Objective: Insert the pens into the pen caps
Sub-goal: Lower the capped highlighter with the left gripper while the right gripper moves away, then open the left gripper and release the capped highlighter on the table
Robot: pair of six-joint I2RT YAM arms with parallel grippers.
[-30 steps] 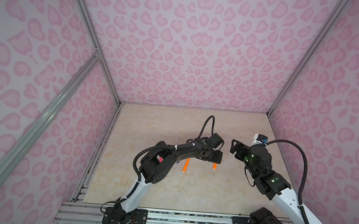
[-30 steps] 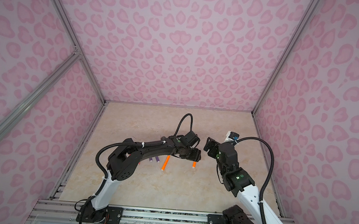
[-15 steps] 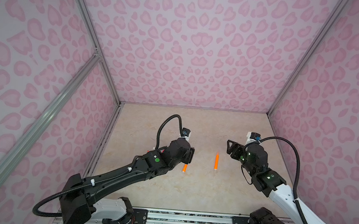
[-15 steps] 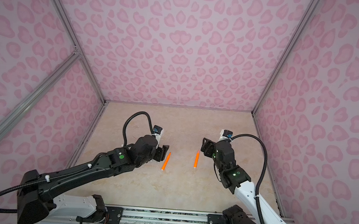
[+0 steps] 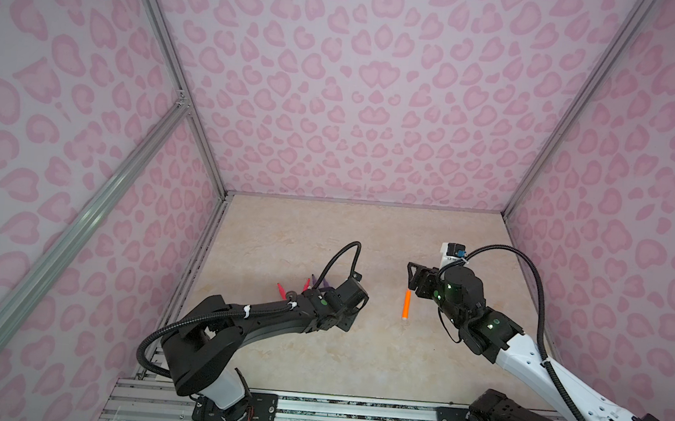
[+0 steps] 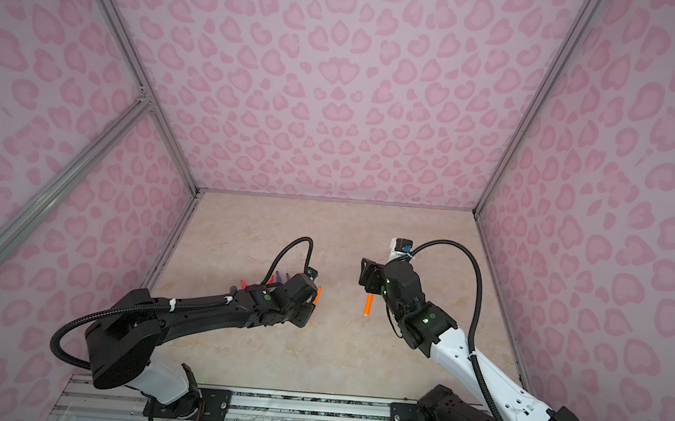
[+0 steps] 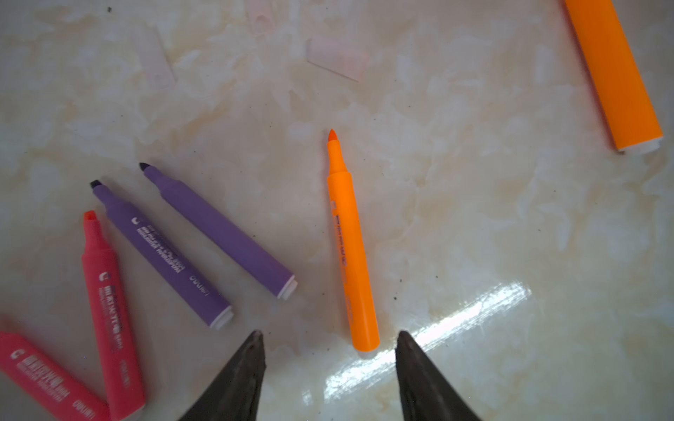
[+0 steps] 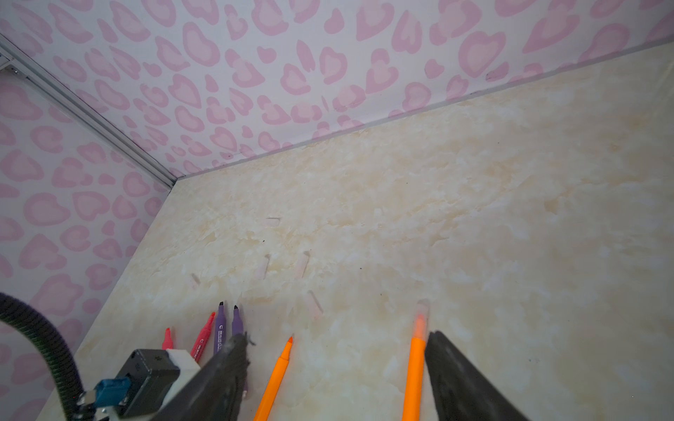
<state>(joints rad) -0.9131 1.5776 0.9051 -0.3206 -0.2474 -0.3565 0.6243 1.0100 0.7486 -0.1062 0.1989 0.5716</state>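
In the left wrist view my left gripper (image 7: 329,334) is open above the beige table. The white end of an uncapped orange pen (image 7: 346,248) lies between its fingertips (image 7: 257,339), untouched. Two purple pens (image 7: 219,229) and two pink-red pens (image 7: 105,299) lie beside it, all uncapped. Clear pen caps (image 7: 337,58) lie beyond the tips. My right gripper (image 8: 337,337) is open too. A second orange pen (image 8: 414,368) with a clear cap (image 8: 422,310) on its tip lies on the table beside one finger. In both top views that pen (image 5: 406,310) (image 6: 368,304) lies just below the right gripper (image 5: 415,278).
Several loose clear caps (image 8: 304,264) are scattered on the table (image 5: 325,239) towards the back wall. Pink patterned walls (image 5: 358,96) close in three sides. A metal rail (image 5: 352,408) carrying both arm bases runs along the front edge.
The left arm has pulled back from the middle to the left and now hangs over the uncapped orange pen. The capped orange pen still lies on the table. The right gripper moved a little way to the left.
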